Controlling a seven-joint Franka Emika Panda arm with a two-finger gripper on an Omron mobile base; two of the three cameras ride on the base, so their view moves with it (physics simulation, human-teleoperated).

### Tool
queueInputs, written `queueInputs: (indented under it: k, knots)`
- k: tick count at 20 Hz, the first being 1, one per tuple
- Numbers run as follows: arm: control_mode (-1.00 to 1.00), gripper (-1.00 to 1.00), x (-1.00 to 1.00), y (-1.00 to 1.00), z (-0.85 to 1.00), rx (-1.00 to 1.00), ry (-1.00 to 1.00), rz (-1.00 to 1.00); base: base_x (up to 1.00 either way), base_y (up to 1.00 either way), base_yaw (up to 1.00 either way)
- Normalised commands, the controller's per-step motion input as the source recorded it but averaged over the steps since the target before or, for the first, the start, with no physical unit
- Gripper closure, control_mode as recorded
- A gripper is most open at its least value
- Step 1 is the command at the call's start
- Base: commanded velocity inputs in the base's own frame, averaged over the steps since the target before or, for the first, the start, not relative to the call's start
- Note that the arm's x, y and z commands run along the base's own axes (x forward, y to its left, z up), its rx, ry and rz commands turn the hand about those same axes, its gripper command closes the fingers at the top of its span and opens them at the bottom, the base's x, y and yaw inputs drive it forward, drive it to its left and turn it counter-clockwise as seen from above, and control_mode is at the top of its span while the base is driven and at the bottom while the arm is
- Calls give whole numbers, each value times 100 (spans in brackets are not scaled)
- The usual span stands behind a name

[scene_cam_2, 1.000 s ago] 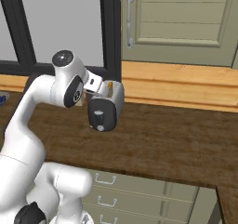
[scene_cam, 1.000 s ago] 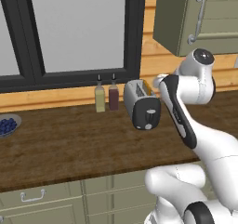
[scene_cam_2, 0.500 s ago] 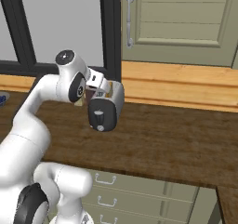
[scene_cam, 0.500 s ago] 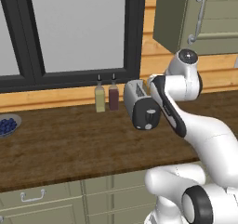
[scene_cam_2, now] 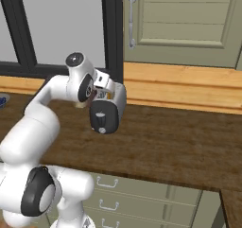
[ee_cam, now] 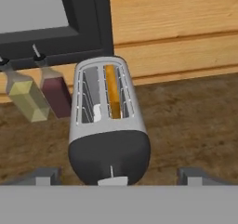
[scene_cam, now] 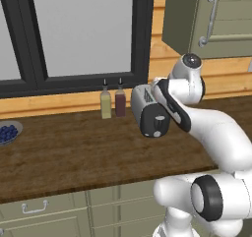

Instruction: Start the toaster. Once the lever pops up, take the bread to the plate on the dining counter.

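Now tool (ee_cam: 119,174) jaws wide above toaster (ee_cam: 108,125), bottles (ee_cam: 41,93) close beside.

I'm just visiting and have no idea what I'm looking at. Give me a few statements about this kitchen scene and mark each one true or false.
1. The bread sits in one slot of the toaster. True.
2. The robot's hand is clamped on the bread. False: its fingers stand wide apart on either side of the toaster's black end, holding nothing.
3. Two bottles stand beside the toaster in front of the window. True.
4. The toaster's other slot holds a second slice. False: no bread shows in it.
5. A bowl of blue berries sits right against the toaster. False: it is far off at the counter's left end.
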Motion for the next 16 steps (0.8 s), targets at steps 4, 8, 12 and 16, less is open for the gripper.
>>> queueInputs:
  k: [4, 8, 12, 16]
  knots:
    - [-100, -100, 33, 0, -7, 1, 0, 4, 0, 0, 0]
    - [-100, -100, 24, 0, -28, -5, 0, 0, 0, 0, 0]
    - [-100, -100, 32, 0, -31, -2, 0, 0, 0, 0, 0]
    - [-100, -100, 34, 0, -25, 0, 0, 0, 0, 0, 0]
